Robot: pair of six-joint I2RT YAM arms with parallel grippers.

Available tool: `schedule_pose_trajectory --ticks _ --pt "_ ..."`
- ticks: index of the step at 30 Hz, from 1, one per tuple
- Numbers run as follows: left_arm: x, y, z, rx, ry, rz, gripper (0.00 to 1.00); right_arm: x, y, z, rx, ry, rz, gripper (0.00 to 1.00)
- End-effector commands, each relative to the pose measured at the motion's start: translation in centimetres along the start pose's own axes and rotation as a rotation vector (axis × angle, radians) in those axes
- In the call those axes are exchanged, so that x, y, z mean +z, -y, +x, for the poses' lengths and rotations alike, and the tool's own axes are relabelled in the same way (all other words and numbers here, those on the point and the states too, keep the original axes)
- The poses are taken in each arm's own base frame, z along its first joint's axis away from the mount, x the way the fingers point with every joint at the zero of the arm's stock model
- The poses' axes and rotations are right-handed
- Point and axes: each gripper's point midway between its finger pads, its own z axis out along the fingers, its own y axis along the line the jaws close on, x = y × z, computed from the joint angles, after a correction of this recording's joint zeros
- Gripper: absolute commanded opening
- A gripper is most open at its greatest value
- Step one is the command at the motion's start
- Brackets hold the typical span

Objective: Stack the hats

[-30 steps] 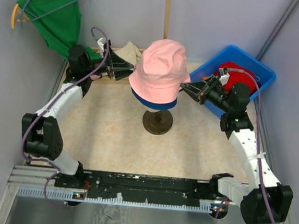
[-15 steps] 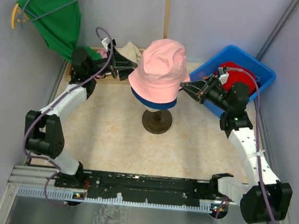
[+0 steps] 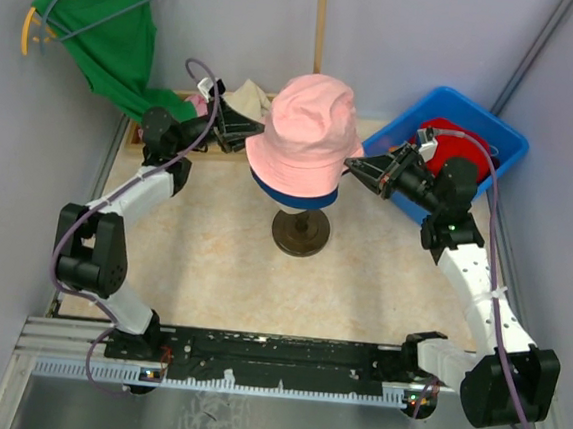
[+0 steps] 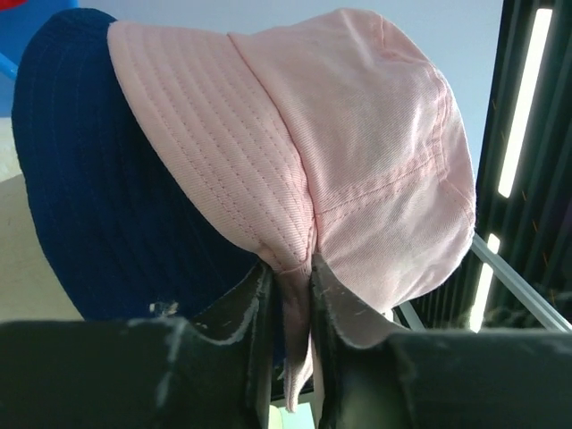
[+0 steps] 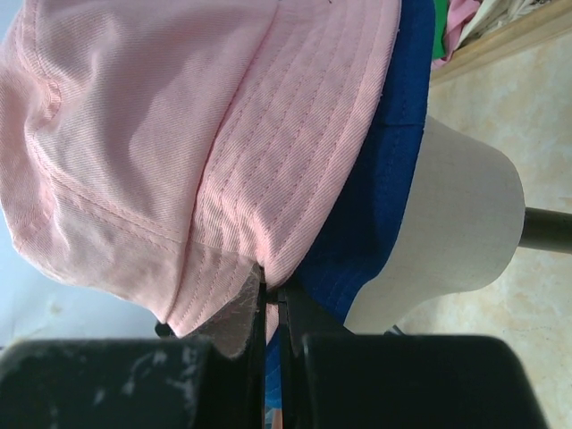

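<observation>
Seen from above, a pink bucket hat (image 3: 306, 136) sits on top of a navy blue hat (image 3: 291, 189), both worn by a pale head form (image 5: 447, 223) on a dark round stand (image 3: 301, 233) in the middle of the beige surface (image 3: 202, 257). Only a thin band of the navy brim shows beneath the pink one. Your left pincer (image 4: 293, 295) is clenched on the pink hat's brim at its left side; the left wrist view shows a fold of pink fabric pinched between the two dark fingers, with the navy hat just beside it. Your right pincer (image 5: 273, 304) is clenched on the pink brim at the opposite side; the right wrist view shows the pink edge squeezed in the narrow gap between the fingers, and you cannot tell whether the navy brim just beneath is caught too. Both arms reach inward toward the stand from either side. At the far right a blue bin (image 3: 508, 144) holds a red hat (image 3: 454, 137), well apart from the stacked pair. At the far left a green garment (image 3: 111, 44) hangs on a yellow hanger (image 3: 29, 23), and a beige cloth (image 3: 246, 99) lies near the back wall, just behind the left pincer
</observation>
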Motion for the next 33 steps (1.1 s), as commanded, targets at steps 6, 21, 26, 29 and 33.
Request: schedule_pose_trajectory --ticks 6,21,26,29,33 --pt "-1.7 -4.5 1.2 -0.017 0.030 -0.023 0.21 0.1 1.3 -0.1 0.015 0.010 0.042 0.00" --pt "-2.0 -6.9 1.8 -0.034 -0.004 -0.041 0.22 -1.3 6.8 2.4 0.055 -0.022 0.126 0.00" --pt "-1.1 -3.9 1.2 0.026 -0.020 -0.001 0.32 -0.6 3.9 1.0 -0.004 -0.016 0.095 0.00" --pt "-0.8 -2.2 1.0 0.058 -0.016 0.020 0.39 -0.5 2.9 0.6 -0.017 -0.004 0.076 0.00" --pt "-1.1 -1.0 0.0 0.105 0.011 0.009 0.43 -0.4 2.1 0.2 -0.040 0.009 0.070 0.03"
